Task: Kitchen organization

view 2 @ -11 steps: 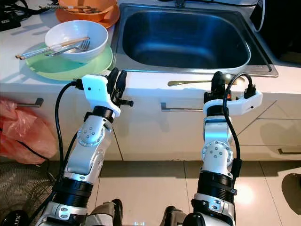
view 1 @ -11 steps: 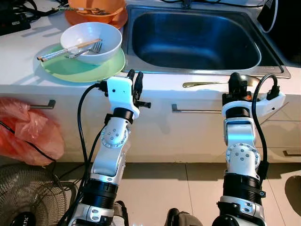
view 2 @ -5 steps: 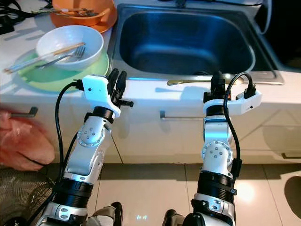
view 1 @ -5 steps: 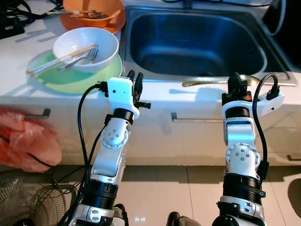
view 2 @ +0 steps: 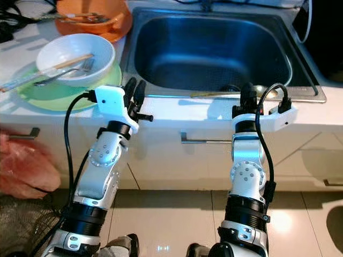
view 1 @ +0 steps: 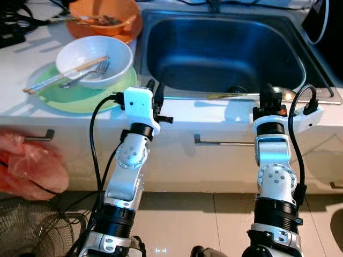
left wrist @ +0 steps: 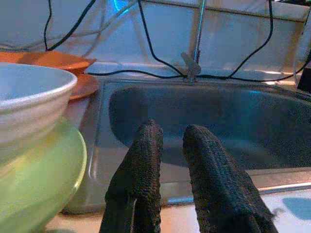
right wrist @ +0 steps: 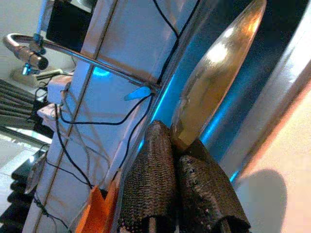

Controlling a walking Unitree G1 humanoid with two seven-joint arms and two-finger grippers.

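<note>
The right gripper point(right wrist: 176, 145) is clamped on the spoon point(view 1: 252, 95), whose long axis runs crosswise along the sink point(view 1: 225, 51) front rim, handle pointing toward the left gripper point(view 1: 154, 88). The left fingers point(left wrist: 146, 165) are slightly apart, empty, beside the white bowl point(view 1: 94, 60) on the worktop point(view 1: 21, 59).

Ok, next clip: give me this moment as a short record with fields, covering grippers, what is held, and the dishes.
setting: white counter with a steel sink
right gripper: shut on a metal spoon, at the sink's front rim
spoon: lies across the front rim, bowl end at the gripper
left gripper: fingers slightly apart, holding nothing, at the counter edge
dishes: white bowl with chopsticks and fork, on a green plate; orange bowl behind
</note>
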